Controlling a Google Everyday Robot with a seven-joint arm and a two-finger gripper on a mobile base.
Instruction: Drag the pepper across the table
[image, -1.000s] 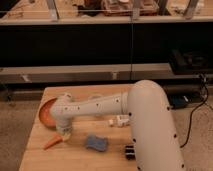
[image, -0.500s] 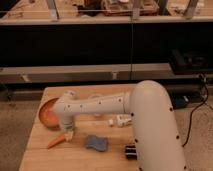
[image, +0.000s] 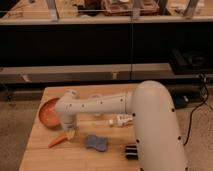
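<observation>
1. A dark object (image: 131, 151), too small to identify, lies at the table's near edge, about 4 o'clock from the blue sponge (image: 96, 143).
2. The pepper (image: 57, 140) lies on the table (image: 45, 157) toward the near left, at roughly 8 o'clock from the gripper (image: 70, 133) and just beside it; possibly touching.
3. The gripper points down at the tabletop; I cannot tell how its fingers stand.
4. A small white item (image: 122, 120) rests at 3 o'clock from the gripper, under the arm (image: 100, 105).
5. The orange bowl (image: 48, 112) sits at 10 o'clock from the gripper, by the left edge.
</observation>
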